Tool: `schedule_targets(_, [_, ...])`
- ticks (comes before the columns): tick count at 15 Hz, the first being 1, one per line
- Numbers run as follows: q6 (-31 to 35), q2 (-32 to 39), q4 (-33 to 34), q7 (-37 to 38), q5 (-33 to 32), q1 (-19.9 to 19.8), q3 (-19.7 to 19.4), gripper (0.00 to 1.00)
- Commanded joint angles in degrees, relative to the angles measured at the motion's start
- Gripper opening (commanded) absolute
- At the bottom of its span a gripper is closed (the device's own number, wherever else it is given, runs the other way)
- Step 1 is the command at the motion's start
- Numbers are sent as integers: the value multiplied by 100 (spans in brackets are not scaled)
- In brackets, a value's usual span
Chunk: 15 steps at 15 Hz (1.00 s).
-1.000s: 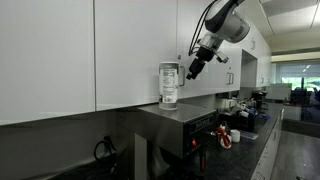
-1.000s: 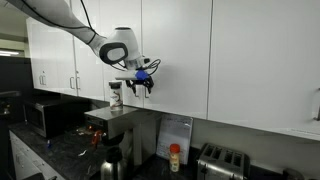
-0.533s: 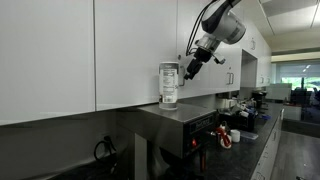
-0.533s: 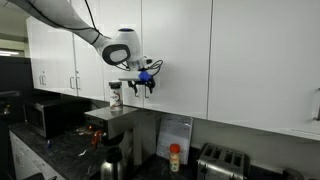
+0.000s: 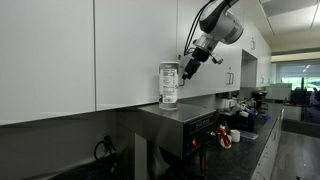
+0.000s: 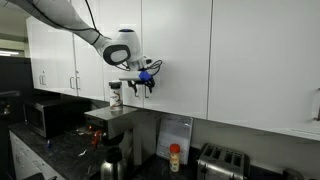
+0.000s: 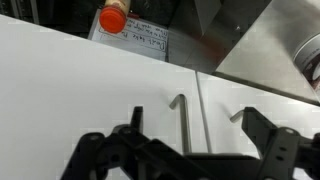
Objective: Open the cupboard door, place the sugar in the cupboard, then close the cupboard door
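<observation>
While the cupboard door (image 6: 176, 50) is shut, a white robot arm reaches in from the upper left of an exterior view and holds its gripper (image 6: 141, 87) just in front of the glossy white panels, near the centre of the frame. The jaws are spread wide and hold nothing.

In the wrist view, which looks along the door face, a slim silver bar handle (image 7: 180, 122) runs vertically at centre, just beside the seam between two doors. The dark fingers (image 7: 110, 148) rise from the bottom edge on either side of it and seem not to touch it.

The sugar (image 5: 168, 84), a tall canister with a printed label, stands upright on top of a steel machine (image 5: 185, 115) at the centre of an exterior view, just beside and below the gripper.

The first step, opening the door, appears to be in hand, at the approach to the handle. The next move likely calls for easing forward until the bar sits between the jaws, closing on it, then pulling outward in an arc. A crooked approach could slip off the thin bar.
</observation>
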Motion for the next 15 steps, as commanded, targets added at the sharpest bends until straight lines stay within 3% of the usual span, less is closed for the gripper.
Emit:
schedule_targets(1, [100, 178, 133, -115, 58, -153, 162, 83])
schedule_targets(11, [228, 176, 77, -121, 49, -165, 203, 10])
schedule_targets(13, [300, 179, 54, -111, 40, -193, 203, 1])
schedule_targets(15, [340, 171, 27, -56, 9, -214, 213, 0])
